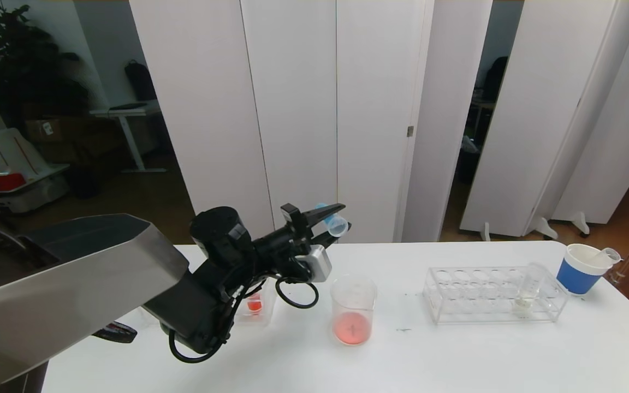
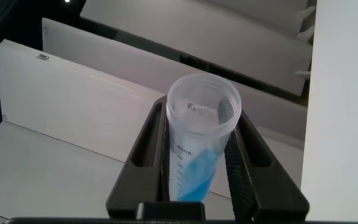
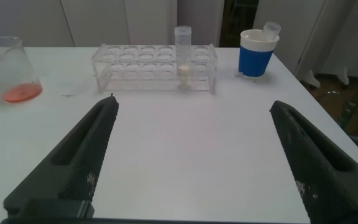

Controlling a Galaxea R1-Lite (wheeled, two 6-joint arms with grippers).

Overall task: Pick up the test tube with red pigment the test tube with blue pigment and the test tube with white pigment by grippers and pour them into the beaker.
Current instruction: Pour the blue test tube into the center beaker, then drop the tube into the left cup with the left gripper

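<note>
Left gripper (image 1: 332, 219): raised above the desk (image 1: 456, 349), up and a little to the left of the beaker; my fingers (image 2: 244, 162) are closed on the test tube with blue pigment (image 2: 199, 146)
Blue tube: held tilted with its open mouth pointing away from my arm; the blue liquid lies along the lower wall near its bottom, and none has reached the rim
Beaker (image 1: 352, 310): stands upright on the desk near the middle, with red-orange liquid pooled at the bottom
White tube: the test tube with white pigment (image 3: 183, 50) stands upright in the clear rack (image 1: 492, 295), well to the right of the beaker
Right gripper (image 3: 194, 162): low over the near right part of the desk, fingers spread wide, holding nothing
Paper cup (image 1: 581, 267): white with a blue band, at the far right just beyond the rack, with an emptied tube leaning inside
Stage, as I judge it: red seems already poured, blue is about to go in, white is left
Risk: the tube mouth looks not quite over the beaker, so tipping further now could spill blue onto the desk
Risk: the tube is smooth, so it could slip in my fingers as it tilts
Risk: lowering too far could knock the beaker's rim and tip it
</note>
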